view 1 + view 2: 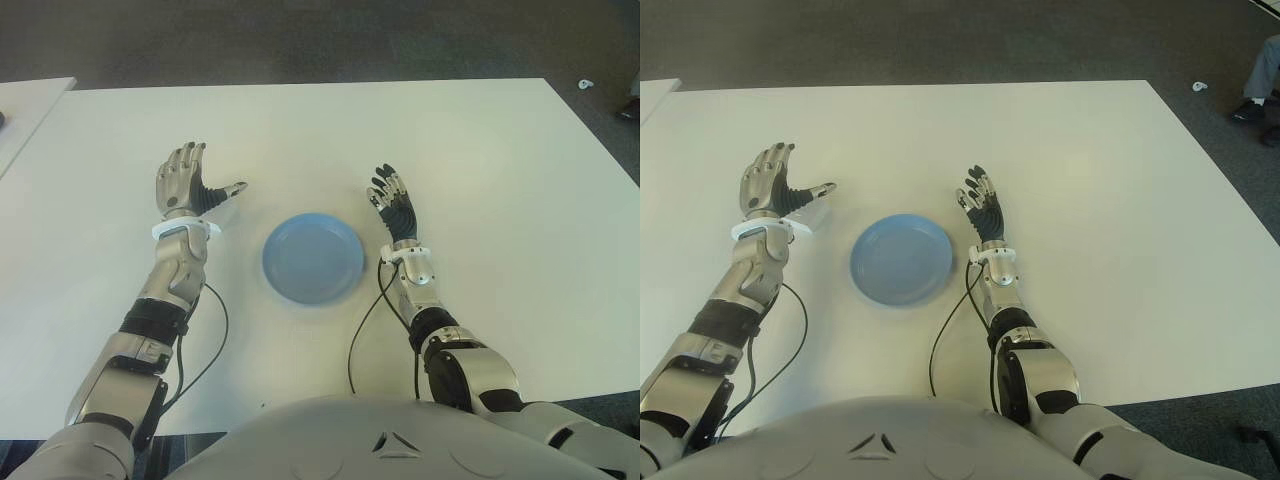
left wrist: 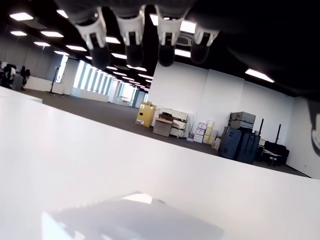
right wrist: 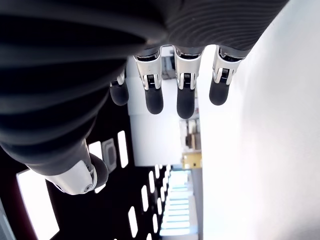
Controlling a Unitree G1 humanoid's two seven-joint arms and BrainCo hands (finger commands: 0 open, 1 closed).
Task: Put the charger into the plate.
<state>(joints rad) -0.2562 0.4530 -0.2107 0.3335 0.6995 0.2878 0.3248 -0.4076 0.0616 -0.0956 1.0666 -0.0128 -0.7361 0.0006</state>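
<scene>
Charger point(image 2: 132, 219): a white block on the table point(image 1: 480, 180), seen only in the left wrist view, low and just under my left hand point(image 1: 188, 182). In the eye views I can't pick it out for sure against the white top. It sits outside the plate point(image 1: 313, 258), on the plate's left.

L hand is wide open, fingers up and spread, thumb pointing toward the plate and holding nothing. In the wrist view its fingertips point(image 2: 132, 47) hang above the block w/ a clear gap, not touching.

The blue plate is round and sits mid-table toward the near edge, between both hands.

R hand point(image 1: 392, 200) is just right of the plate, also open, fingers straight and close together, gripping nothing.

Black cables point(image 1: 362, 325) run from both wrists back over the near edge, one passing near the plate's near-right rim.

The table's far half and right side are bare white, so there's plenty of room there. A 2nd table point(image 1: 30, 100) stands off the far-left corner w/ a gap between. Beyond the far edge is dark carpet point(image 1: 300, 40). A small white scrap point(image 1: 586, 84) lies on the floor off the far-right corner, w/ a person's leg and shoe point(image 1: 1258, 80) nearby.
</scene>
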